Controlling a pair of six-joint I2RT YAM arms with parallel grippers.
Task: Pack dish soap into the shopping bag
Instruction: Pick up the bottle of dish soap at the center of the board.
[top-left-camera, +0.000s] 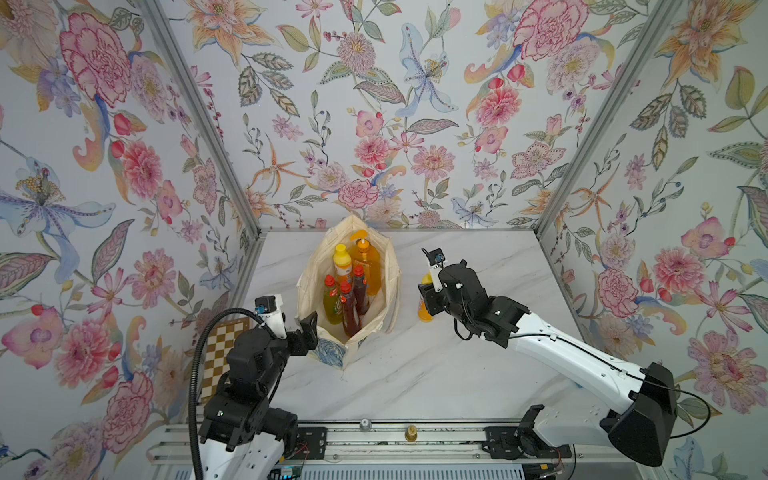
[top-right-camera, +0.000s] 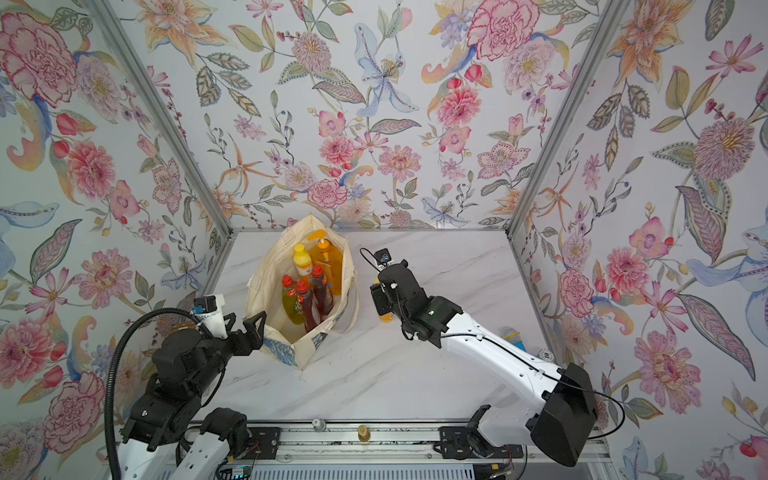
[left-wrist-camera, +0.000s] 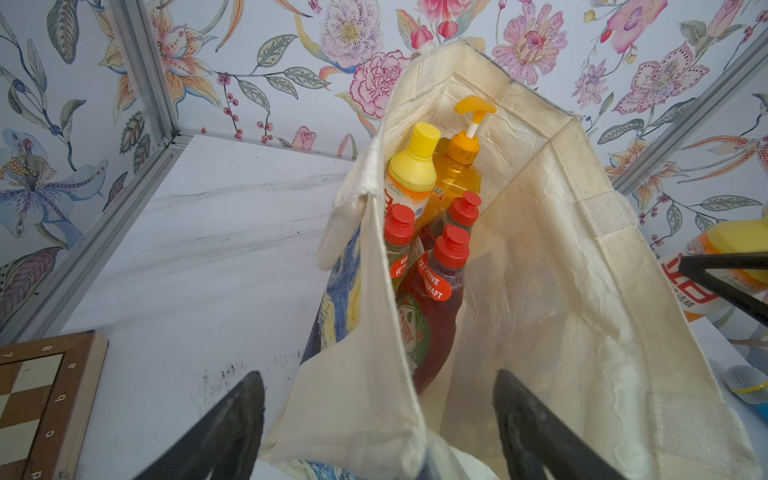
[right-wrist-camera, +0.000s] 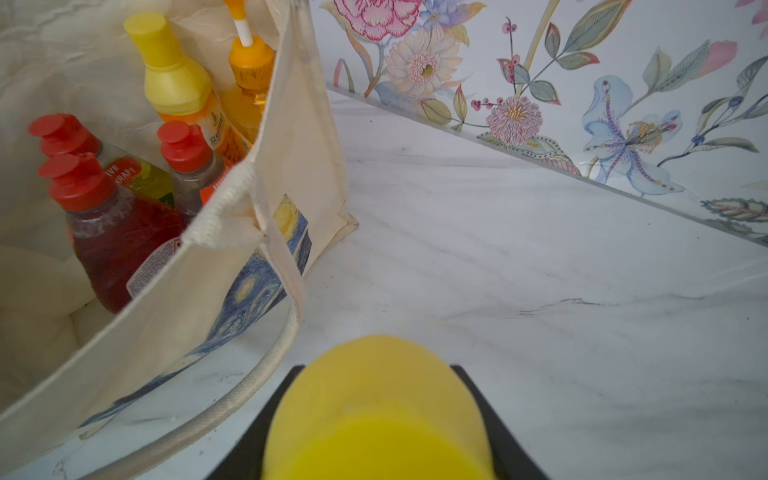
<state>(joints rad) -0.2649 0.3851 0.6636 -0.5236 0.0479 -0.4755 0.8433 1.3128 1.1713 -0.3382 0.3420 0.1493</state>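
Right gripper (top-left-camera: 428, 296) pinched the yellow-capped orange bottle (top-left-camera: 424, 316).
Best lifted clear of the canvas tote (top-left-camera: 390, 270) rim, straddled by the spread-fingered left gripper (top-right-camera: 243, 325).

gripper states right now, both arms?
left gripper: open, jaws straddling the shopping bag rim.
right gripper: shut on the yellow-capped orange bottle, outside the bag.

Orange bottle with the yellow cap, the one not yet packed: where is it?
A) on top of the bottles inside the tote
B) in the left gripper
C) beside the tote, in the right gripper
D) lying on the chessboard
C: the right gripper is closed on the body of the orange bottle, which is outside the shopping bag, apart from its wall.
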